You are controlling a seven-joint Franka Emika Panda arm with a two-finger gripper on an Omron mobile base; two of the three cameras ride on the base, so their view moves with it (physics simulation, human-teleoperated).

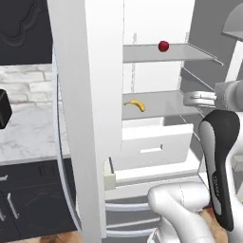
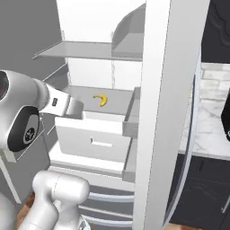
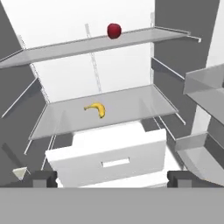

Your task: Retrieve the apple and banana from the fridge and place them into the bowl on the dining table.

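Banana [image 3: 96, 109], small, curved, yellow, lies alone on grey shelf [image 3: 131, 105].

A pale marble-look counter [image 1: 28, 133] runs beside the open appliance, backed by a whitish brick wall [image 1: 23, 83]. Dark cabinets [image 1: 33, 204] with slim metal handles sit under it, and a dark upper cabinet [image 1: 23, 28] hangs above.

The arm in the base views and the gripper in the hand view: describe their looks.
The arm has glossy white rounded shells with a long dark grey cover carrying faint lettering and a dark round joint cap. The gripper shows two small, blocky dark grey finger tips.
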